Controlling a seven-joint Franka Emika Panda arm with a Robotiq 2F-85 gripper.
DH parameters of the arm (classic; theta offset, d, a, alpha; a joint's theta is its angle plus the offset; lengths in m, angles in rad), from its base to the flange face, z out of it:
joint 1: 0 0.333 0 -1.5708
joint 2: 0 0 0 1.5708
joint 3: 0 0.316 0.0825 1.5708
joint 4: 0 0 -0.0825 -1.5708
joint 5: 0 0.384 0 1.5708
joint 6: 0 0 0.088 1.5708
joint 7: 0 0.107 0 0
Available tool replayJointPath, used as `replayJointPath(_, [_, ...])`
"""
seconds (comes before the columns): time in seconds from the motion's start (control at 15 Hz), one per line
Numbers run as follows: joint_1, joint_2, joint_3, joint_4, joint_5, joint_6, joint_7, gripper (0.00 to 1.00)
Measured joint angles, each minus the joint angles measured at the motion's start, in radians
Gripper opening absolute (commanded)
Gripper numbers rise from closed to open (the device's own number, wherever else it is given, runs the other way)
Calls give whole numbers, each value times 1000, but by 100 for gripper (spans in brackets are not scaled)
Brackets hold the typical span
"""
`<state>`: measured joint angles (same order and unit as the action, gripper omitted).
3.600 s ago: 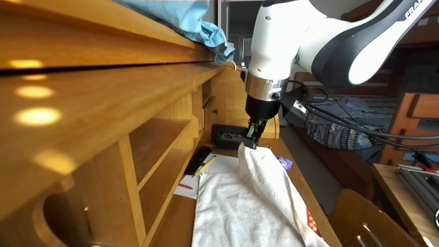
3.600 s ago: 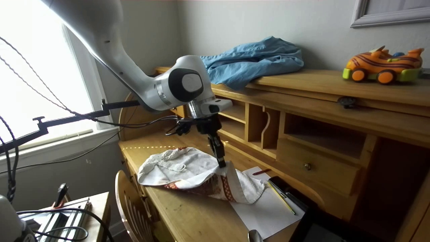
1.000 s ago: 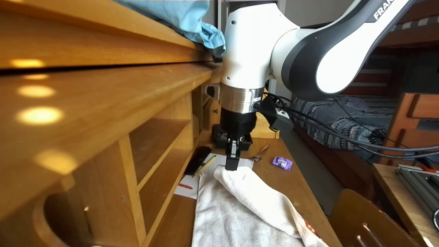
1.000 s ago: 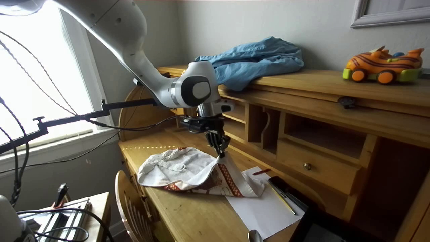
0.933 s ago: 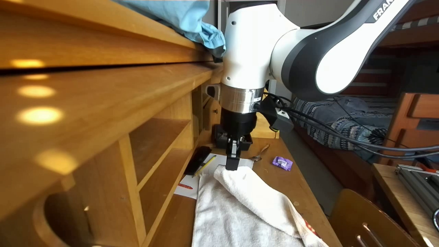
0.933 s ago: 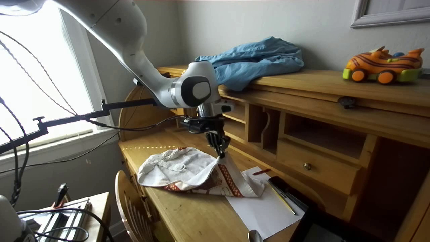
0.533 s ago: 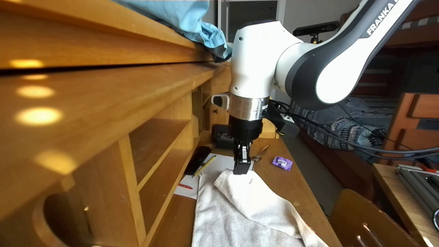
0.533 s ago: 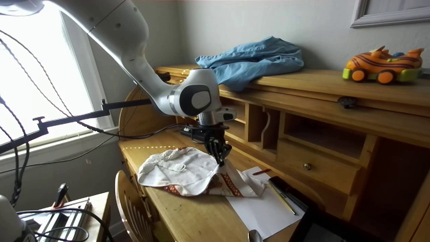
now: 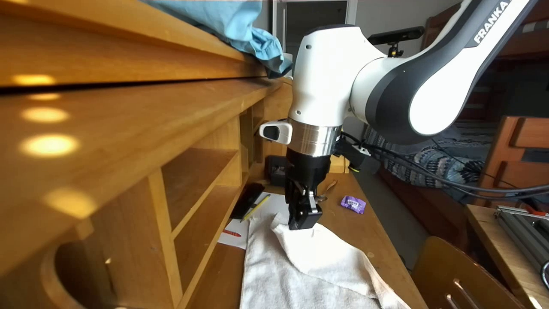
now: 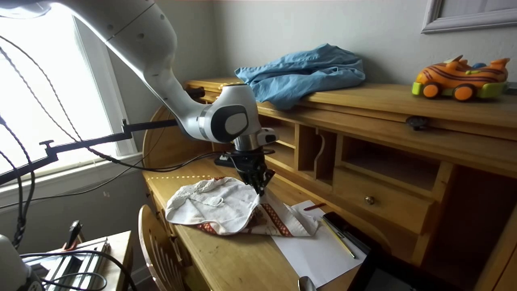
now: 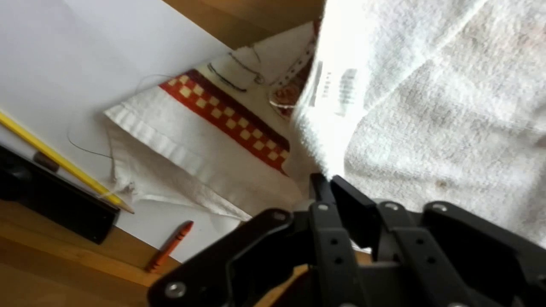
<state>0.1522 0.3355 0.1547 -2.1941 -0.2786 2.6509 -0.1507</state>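
Note:
A white terry towel (image 9: 296,274) with a red checked border lies partly folded over on the wooden desk. It also shows in an exterior view (image 10: 226,202) and in the wrist view (image 11: 426,140), where its printed underside faces up at the left. My gripper (image 11: 327,177) is shut on a raised fold of the towel, the cloth pinched at the fingertips. In both exterior views the gripper (image 9: 304,225) (image 10: 260,192) points down, tilted, with the fold standing slightly above the desk. The exact cloth between the pads is hidden.
White paper (image 10: 311,258), a yellow pencil (image 11: 64,164), a red crayon (image 11: 170,247) and a black case (image 11: 55,196) lie beside the towel. A purple wrapper (image 9: 353,204), a spoon (image 10: 307,284) and a black tray (image 9: 276,169) are also on the desk. Wooden hutch shelves (image 10: 383,190) border it.
The gripper has carried the towel fold toward the hutch and lower since the oldest frames. In the last second it has sunk slightly, shifted back from the hutch and turned at the wrist.

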Motion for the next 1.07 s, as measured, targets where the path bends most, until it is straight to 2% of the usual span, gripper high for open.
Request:
replayJointPath(0.53, [-8,35,119,30,151,-4,-191,2])
replayJointPath(1.07, [-6,99,176,136,166,-81,-282,2])
